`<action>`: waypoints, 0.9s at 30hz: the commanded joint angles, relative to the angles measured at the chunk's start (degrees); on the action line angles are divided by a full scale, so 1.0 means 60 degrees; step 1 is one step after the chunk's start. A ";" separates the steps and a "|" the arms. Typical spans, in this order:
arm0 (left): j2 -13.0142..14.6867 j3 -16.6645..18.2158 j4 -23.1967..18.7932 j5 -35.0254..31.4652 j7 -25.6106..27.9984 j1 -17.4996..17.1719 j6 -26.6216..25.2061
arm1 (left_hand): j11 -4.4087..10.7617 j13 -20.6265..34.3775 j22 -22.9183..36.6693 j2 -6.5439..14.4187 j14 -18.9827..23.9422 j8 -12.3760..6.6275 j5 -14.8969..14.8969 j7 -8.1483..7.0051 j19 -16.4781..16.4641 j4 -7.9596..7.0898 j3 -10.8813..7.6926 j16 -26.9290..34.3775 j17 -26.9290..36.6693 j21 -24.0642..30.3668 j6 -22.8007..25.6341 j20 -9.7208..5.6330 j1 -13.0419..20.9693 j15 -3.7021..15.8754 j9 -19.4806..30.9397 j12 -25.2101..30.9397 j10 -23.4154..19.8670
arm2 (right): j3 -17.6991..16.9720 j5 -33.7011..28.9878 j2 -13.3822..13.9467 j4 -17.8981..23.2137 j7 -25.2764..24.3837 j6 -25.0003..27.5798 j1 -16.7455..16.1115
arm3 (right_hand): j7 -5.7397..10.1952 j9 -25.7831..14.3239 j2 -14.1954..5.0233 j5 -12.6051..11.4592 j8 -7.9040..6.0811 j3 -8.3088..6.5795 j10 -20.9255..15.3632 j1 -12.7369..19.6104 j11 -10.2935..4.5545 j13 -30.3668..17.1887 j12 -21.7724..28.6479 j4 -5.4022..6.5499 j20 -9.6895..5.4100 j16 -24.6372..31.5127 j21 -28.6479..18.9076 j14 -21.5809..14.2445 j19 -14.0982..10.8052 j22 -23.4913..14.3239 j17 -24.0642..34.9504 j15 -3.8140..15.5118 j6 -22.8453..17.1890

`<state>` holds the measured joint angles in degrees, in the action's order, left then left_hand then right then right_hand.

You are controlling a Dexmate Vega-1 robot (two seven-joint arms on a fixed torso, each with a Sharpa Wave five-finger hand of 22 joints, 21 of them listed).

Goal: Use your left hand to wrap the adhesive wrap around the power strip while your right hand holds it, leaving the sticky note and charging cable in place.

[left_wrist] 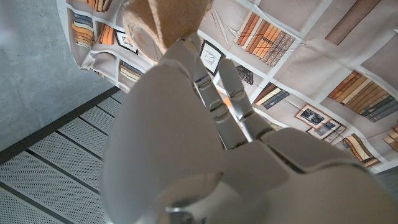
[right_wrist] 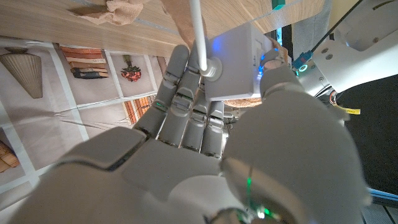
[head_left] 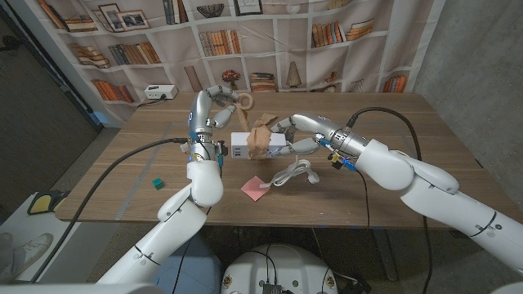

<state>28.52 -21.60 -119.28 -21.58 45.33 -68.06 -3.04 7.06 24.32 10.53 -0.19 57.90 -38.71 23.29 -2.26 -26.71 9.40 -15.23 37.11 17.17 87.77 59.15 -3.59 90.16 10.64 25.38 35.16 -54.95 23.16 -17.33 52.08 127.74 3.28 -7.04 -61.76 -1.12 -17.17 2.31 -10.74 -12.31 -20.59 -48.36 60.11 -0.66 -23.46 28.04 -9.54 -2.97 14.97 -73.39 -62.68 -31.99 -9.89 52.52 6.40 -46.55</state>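
Note:
The white power strip (head_left: 242, 148) is held up above the table with tan adhesive wrap (head_left: 262, 139) bunched around its middle. My right hand (head_left: 299, 135) grips the strip's right end; in the right wrist view its fingers close around the white block (right_wrist: 239, 59) and its cord (right_wrist: 198, 31). My left hand (head_left: 209, 112) is raised behind the strip and holds the wrap roll (head_left: 243, 100), which also appears as a tan roll (left_wrist: 165, 18) beyond that hand's fingers (left_wrist: 205, 81). A strip of wrap runs from the roll down to the power strip. The pink sticky note (head_left: 255, 188) and white charging cable (head_left: 296, 173) lie just in front.
A small green block (head_left: 155, 184) sits on the table (head_left: 392, 114) near the front left. A white device (head_left: 160, 92) stands at the back left edge. Black cables (head_left: 122, 163) trail from both wrists. A bookshelf backdrop hangs behind.

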 commanded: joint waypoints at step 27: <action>-0.0074 0.0156 -0.0364 -0.0132 -0.0240 -0.0388 0.1334 | -0.0010 0.0003 0.0015 -0.0051 -0.0028 0.0022 0.0086 0.0025 0.0007 -0.0011 0.0004 0.0058 0.0020 -0.0013 0.0043 -0.0051 0.0057 -0.0043 0.0018 -0.0022 -0.0058 | 0.0926 -0.0740 -0.0630 -0.0252 -0.0154 0.1175 0.0554 | 0.0897 -0.0030 -0.1337 -0.0050 -0.0043 -0.0430 -0.1328 0.1278 -0.1169 -0.0793 0.0014 0.0070 -0.0829 0.0039 0.0013 -0.0835 0.0013 -0.0023 -0.0002 0.1130 -0.0943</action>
<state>28.45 -20.78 -120.51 -21.83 44.52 -69.43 2.77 7.06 24.17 10.53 -0.19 57.90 -38.71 23.52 -2.26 -26.71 9.40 -15.23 37.04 17.13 87.77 59.15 -3.59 90.16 10.64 25.30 35.16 -54.95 27.39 -21.26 49.27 126.96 2.75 -1.72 -59.33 -1.12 -17.14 2.46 -10.78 -12.29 -20.59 -48.57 60.26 -0.44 -23.97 28.05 -9.54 -2.97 14.82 -73.39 -62.80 -31.99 -9.89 52.53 6.29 -46.56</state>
